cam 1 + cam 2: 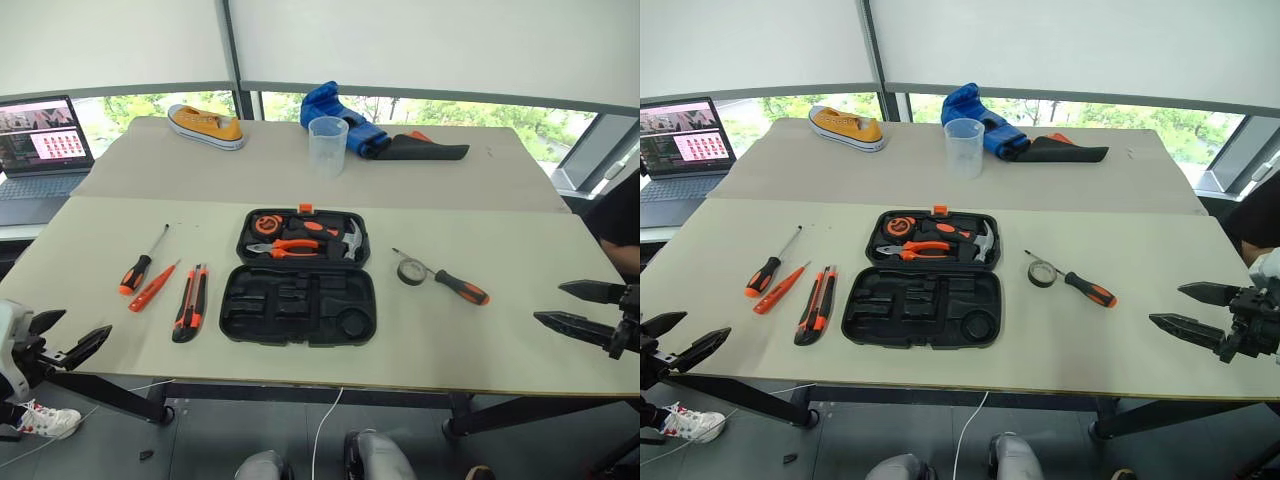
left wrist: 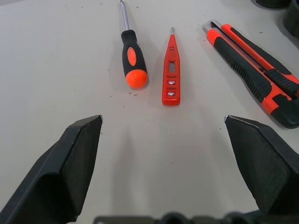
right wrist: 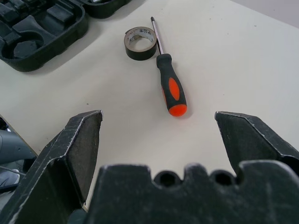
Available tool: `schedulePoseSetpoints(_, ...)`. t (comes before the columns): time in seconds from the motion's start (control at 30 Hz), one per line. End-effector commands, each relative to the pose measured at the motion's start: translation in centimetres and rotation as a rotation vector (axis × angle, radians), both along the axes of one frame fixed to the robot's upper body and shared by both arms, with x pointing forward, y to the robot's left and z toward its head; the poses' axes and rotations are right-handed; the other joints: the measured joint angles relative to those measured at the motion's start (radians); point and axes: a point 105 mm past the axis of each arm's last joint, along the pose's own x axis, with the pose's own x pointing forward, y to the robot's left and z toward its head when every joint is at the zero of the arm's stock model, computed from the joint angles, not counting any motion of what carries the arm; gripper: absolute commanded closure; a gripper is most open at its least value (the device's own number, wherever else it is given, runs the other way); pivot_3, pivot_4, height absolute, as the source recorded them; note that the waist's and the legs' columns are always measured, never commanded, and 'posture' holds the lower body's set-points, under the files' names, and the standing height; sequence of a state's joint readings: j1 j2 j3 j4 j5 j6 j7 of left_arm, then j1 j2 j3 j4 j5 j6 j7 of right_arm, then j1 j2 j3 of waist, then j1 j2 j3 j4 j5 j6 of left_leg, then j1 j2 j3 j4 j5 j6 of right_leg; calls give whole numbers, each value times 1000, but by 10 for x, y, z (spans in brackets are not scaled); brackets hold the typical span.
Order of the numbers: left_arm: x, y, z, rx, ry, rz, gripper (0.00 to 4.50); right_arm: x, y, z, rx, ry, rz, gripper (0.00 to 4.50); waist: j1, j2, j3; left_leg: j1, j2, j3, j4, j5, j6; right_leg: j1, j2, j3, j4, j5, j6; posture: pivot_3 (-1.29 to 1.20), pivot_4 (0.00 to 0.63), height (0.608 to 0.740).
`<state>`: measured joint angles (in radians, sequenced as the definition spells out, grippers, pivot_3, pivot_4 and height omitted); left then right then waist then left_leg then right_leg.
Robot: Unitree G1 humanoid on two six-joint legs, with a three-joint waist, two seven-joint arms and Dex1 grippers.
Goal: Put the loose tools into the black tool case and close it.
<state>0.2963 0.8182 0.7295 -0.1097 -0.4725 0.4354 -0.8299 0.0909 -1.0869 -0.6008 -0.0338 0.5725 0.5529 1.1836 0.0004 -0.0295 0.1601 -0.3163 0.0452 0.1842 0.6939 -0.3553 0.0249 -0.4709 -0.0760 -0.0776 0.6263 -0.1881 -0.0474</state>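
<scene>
- Left eye view has the black tool case (image 1: 298, 290) lying open in the middle of the pale table (image 1: 480, 330), its near half close to the front edge, moulded recesses bare.
- Left of the case, just beside it: the utility knife (image 1: 189, 303), then the slim tester screwdriver (image 1: 152, 287), then a rubber-gripped screwdriver (image 1: 138, 270), all apart from each other.
- Right of the case: a small tape roll (image 1: 410, 271) touching the steel shaft of a second screwdriver (image 1: 456, 285).
- Left gripper (image 1: 62, 335) hangs at the front edge, well left of the case, fingers spread, empty.
- Right gripper (image 1: 572, 305) hovers well right of the case, fingers spread, empty; the tape roll and second screwdriver lie between.
</scene>
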Motion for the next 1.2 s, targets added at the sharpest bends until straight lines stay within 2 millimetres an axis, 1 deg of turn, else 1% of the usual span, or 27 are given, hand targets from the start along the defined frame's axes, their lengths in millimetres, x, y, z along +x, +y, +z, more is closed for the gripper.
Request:
schedulePoseSetpoints(0.03, 6, -2, 15, 27, -31, -7, 0, 2, 0, 12, -6, -64, -13, 17, -1, 0, 0, 0, 0, 0, 0, 0, 0, 0, 0, 0, 0, 0, 0, 0, 150, 724)
schedulePoseSetpoints(0.1, 15, -4, 18, -12, -22, 12, 0, 3, 1, 12, -10, -68, -18, 17, 0, 0, 0, 0, 0, 0, 0, 0, 0, 0, 0, 0, 0, 0, 0, 0, 150, 724)
schedulePoseSetpoints(0.13, 21, -8, 21, -31, -17, 9, 0, 4, 4, 16, 2, -83, -7, 17, 1, 0, 0, 0, 0, 1, 0, 0, -1, 0, 0, 0, 0, 0, 0, 0, 150, 724)
schedulePoseSetpoints(0.17, 28, -13, 25, -43, -9, -1, 0, 7, 10, 24, 40, -107, 2, 17, 3, 0, 0, 0, 0, 1, 0, 0, -1, 0, 1, 0, 1, 0, 0, 0, 150, 724)
schedulePoseSetpoints(0.27, 47, -24, 35, -49, 31, -24, 0, 15, 33, 51, 142, -176, 57, 17, 2, 0, 0, 1, -1, 2, 1, -2, -6, 0, 1, 1, 4, 2, -1, 0, 150, 724)
schedulePoseSetpoints(0.33, 64, -23, 36, -69, 79, 13, 0, 18, 53, 64, 171, -186, 133, 17, 0, 0, 0, 1, -1, 3, 1, -2, -7, 0, 1, 2, 4, 3, -1, 0, 150, 724)
schedulePoseSetpoints(0.43, 85, -28, 42, -100, 102, 19, 0, 19, 79, 68, 138, -188, 238, 17, -5, 0, 0, 1, -1, 3, 1, 0, -9, 1, 3, 2, 4, 3, -1, 0, 150, 724)
schedulePoseSetpoints(0.47, 91, -29, 43, -102, 110, 22, 0, 18, 88, 67, 125, -186, 276, 17, -7, 0, 0, 1, -1, 3, 0, 1, -8, 1, 5, 2, 4, 4, -4, 0, 150, 724)
schedulePoseSetpoints(0.57, 108, -23, 43, -79, 157, 77, 0, 16, 113, 68, 95, -200, 384, 17, -13, 0, 0, 4, 0, 6, 1, 4, -5, -1, 6, 1, 4, 6, -8, 0, 150, 724)
schedulePoseSetpoints(0.7, 120, -4, 32, -21, 224, 154, 0, 16, 137, 72, 74, -242, 476, 17, -19, 0, 0, 4, -1, 11, 1, 3, -5, -2, 9, 1, 4, 6, -10, 0, 150, 724)
schedulePoseSetpoints(0.77, 126, 6, 28, 35, 229, 193, 0, 17, 145, 72, 57, -256, 496, 17, -19, 0, 0, 4, -1, 12, 1, 3, -6, -2, 10, 0, 3, 5, -10, 0, 150, 724)
schedulePoseSetpoints(0.83, 132, 4, 29, -39, 218, 190, 0, 15, 150, 70, 54, -250, 522, 17, -16, -1, 0, 4, -1, 12, 1, 2, -7, -2, 10, 0, 3, 5, -10, 0, 150, 724)
schedulePoseSetpoints(0.97, 132, 14, 20, 10, 264, 230, 0, 10, 153, 60, 32, -220, 551, 17, -11, -2, 1, 2, -1, 12, 2, 2, -7, -3, 10, -3, 3, 5, -11, 0, 150, 724)
schedulePoseSetpoints(1.0, 133, 15, 19, 9, 267, 232, 0, 10, 154, 58, 28, -218, 554, 17, -10, -2, 1, 2, -1, 12, 2, 2, -7, -3, 9, -3, 3, 5, -11, 0, 150, 724)
schedulePoseSetpoints(1.07, 134, 13, 11, -22, 295, 225, 0, 11, 155, 60, 41, -225, 554, 17, -12, -2, 1, 1, -1, 12, 2, 2, -7, -3, 9, -4, 3, 5, -11, 0, 150, 724)
schedulePoseSetpoints(1.13, 134, 15, 1, -47, 323, 243, 558, 12, 157, 62, 48, -232, 556, 0, -12, -2, 1, 1, -1, 12, 3, 3, -7, -3, 8, -4, 4, 5, -11, 0, 150, 724)
schedulePoseSetpoints(1.17, 134, 16, -2, -53, 332, 248, 723, 12, 158, 62, 48, -234, 557, 0, -12, -2, 1, 1, -1, 12, 4, 3, -7, -3, 8, -4, 4, 5, -11, 0, 150, 724)
schedulePoseSetpoints(1.2, 133, 15, -8, -64, 355, 243, 1183, 12, 158, 63, 49, -236, 558, 0, -12, -2, 1, 1, -1, 12, 5, 3, -7, -3, 8, -4, 5, 5, -11, 0, 150, 724)
